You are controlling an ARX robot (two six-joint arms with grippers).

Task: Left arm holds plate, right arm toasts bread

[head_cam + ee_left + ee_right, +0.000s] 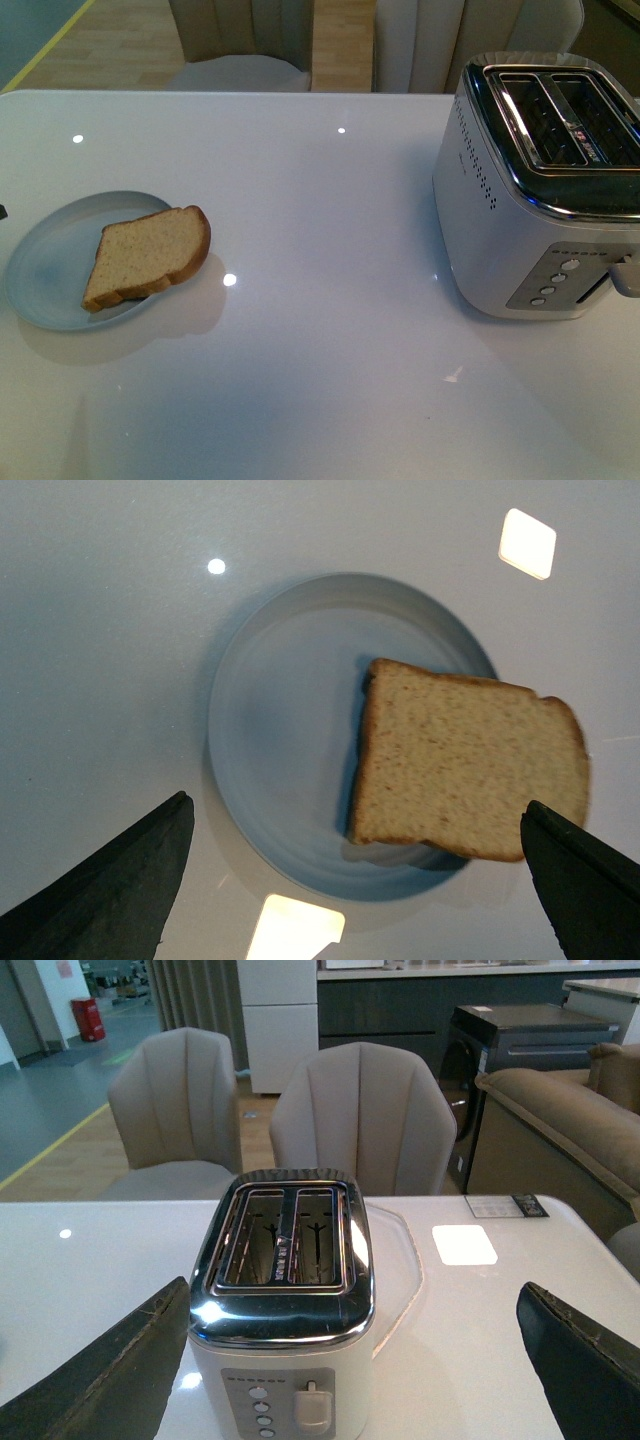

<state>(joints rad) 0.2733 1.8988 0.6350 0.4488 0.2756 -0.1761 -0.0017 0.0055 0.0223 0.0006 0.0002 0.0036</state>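
wheat-brown bread (150, 255), one slice, is laid flat on the pale blue-grey plate (45, 275), on the left side of the white bench (330, 390). the rounded end is overhung past the plate rim on the toaster side. that free edge is judged the easiest spot for a pinch. plate is seated on the bench, not lifted.

left end effector (355, 805) is hung above the plate, looking straight down, fingers spread wide, nothing gripped. plate and bread are framed between the two fingers. a hold on the plate is judged to be the intent, so it is not dragged when the slice is taken.

right end effector (352, 1290) is likewise released and empty. it is aimed at the toaster (540, 200), well apart from the bread. toaster is stood on the right of the bench. both slots (285, 1240) are seen empty. the lever (312, 1405) is on the front face; its position cannot be told for sure.

task is judged at the start: nothing grasped yet, bread untoasted.
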